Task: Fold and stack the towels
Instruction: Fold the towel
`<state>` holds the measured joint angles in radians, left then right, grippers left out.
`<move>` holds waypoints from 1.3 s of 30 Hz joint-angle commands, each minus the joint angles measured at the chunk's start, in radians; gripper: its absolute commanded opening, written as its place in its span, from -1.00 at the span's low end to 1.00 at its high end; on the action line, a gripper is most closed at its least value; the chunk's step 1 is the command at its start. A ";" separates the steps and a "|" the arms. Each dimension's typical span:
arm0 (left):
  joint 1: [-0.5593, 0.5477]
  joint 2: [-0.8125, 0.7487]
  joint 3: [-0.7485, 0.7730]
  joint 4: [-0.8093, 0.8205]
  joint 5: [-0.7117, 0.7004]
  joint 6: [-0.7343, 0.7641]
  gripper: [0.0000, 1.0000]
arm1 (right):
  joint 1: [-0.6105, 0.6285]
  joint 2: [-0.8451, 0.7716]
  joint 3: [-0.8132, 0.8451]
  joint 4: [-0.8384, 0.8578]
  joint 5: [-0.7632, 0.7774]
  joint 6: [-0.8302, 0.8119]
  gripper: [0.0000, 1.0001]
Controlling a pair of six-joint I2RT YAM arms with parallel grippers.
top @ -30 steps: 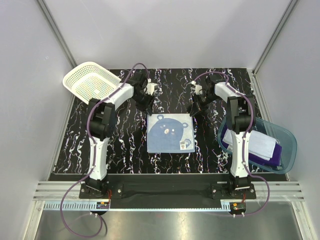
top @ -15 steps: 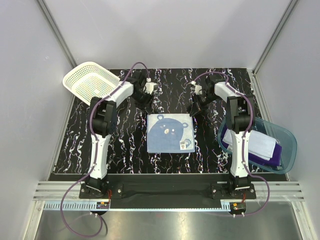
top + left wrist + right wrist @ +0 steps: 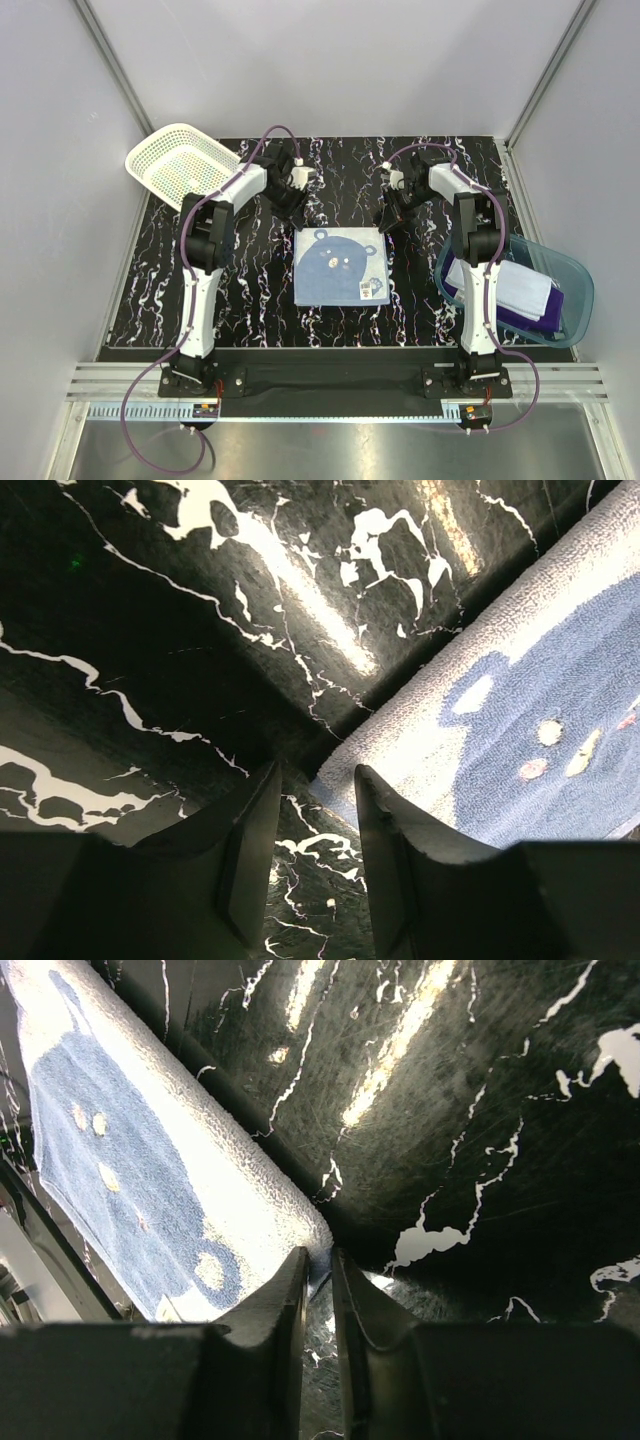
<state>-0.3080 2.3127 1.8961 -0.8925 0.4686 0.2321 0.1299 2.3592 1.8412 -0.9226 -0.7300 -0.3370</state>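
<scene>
Black, white-veined marble counter (image 3: 250, 290): I see bare room beyond the towel's far edge. A translucent blue plastic tub (image 3: 575, 290) crowds the right. Light blue bear-print cloth towel (image 3: 340, 265) lies flat at centre. Left tool (image 3: 317, 775) has jaws apart, straddling the far-left corner. Right tool (image 3: 320, 1258) is nearly together at the far-right corner; I can't tell if cloth's nipped. Risk: uneven bite, one corner slips, fold skews.

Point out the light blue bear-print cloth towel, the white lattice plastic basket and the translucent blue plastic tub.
light blue bear-print cloth towel (image 3: 340, 265): top external view, on the bear face.
white lattice plastic basket (image 3: 185, 168): top external view, bare lattice floor.
translucent blue plastic tub (image 3: 577, 285): top external view, bare right wall.
</scene>
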 commanded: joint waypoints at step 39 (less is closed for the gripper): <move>-0.022 -0.131 0.029 0.066 -0.048 -0.031 -1.00 | -0.006 -0.212 -0.131 0.274 0.164 0.019 -1.00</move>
<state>-0.3256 2.2776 1.9247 -0.8665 0.4587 0.2054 0.1284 2.2410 1.7306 -0.7475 -0.6128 -0.3283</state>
